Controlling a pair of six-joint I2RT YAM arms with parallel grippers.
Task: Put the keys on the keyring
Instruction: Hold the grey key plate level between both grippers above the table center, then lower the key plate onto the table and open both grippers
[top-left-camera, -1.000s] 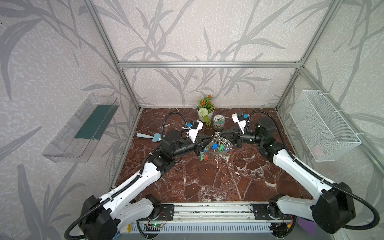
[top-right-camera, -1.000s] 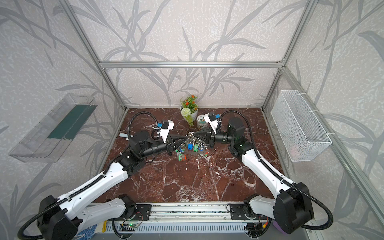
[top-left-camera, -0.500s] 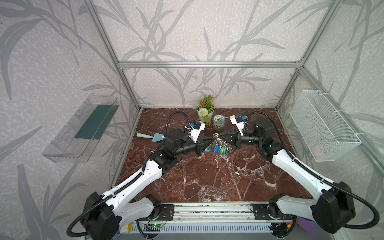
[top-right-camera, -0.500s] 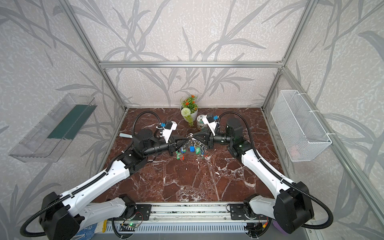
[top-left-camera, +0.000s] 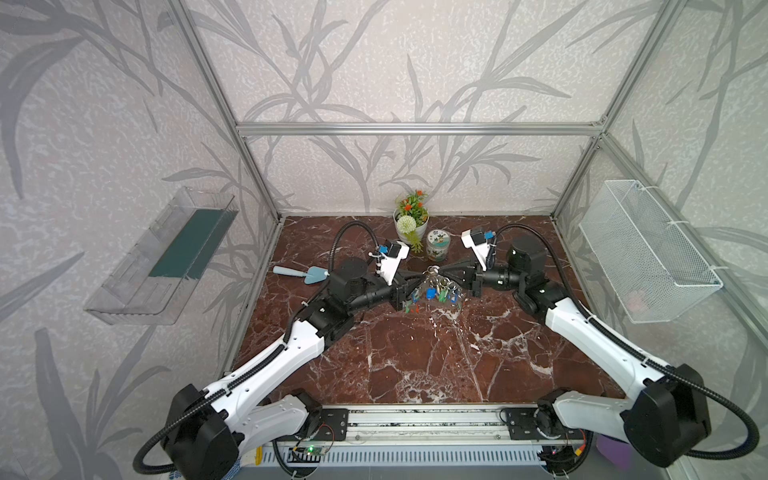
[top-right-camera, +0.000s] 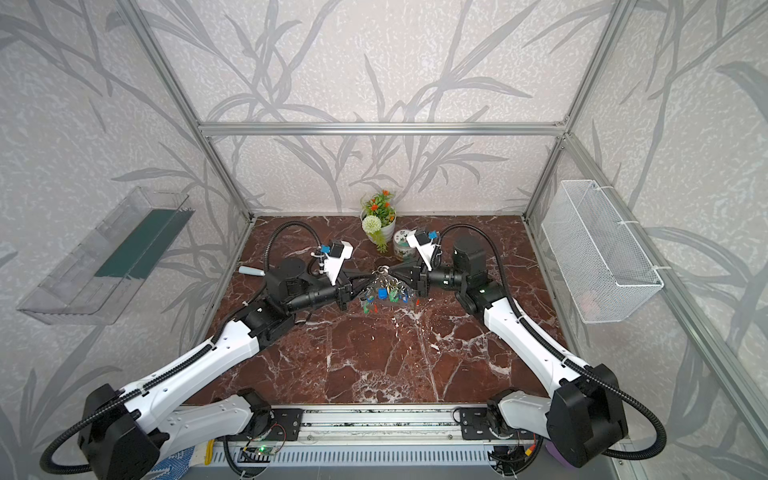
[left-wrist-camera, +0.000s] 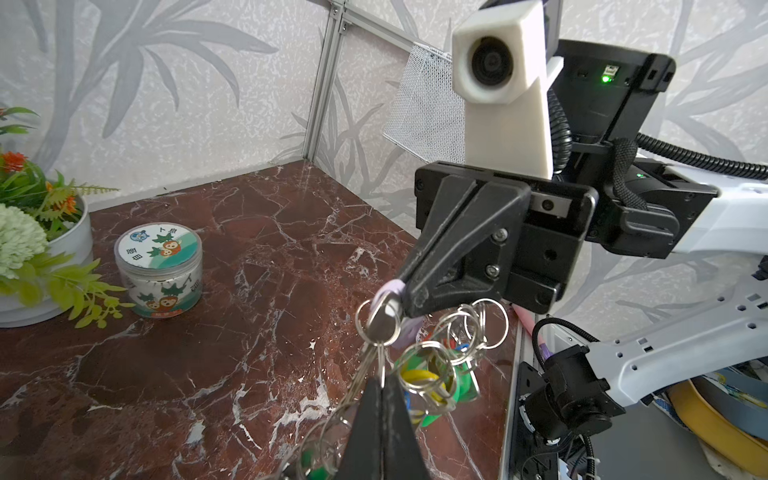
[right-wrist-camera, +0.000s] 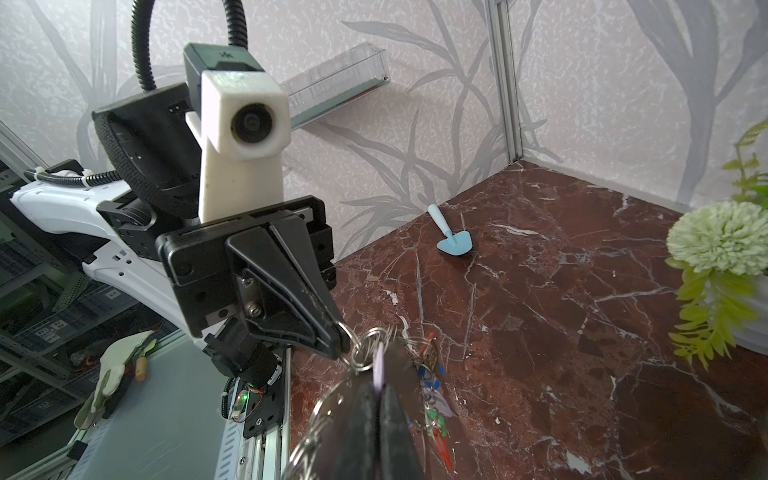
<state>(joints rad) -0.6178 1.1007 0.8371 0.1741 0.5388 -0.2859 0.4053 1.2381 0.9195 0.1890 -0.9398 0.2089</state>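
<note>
Marble tabletop (top-left-camera: 415, 357); keys (left-wrist-camera: 384, 321) within right gripper (left-wrist-camera: 409, 298), beside keyring (top-left-camera: 439, 289)

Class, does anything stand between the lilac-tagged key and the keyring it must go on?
Nothing visible does. The right gripper holds the lilac-tagged key right against the keyring, which the left gripper pinches. Whether the key is threaded on yet cannot be told.

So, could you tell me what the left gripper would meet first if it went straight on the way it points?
Most likely the lilac-tagged key, right ahead of the left gripper, which pinches the keyring; just behind it is the right gripper holding it. Depth is hard to judge.
</note>
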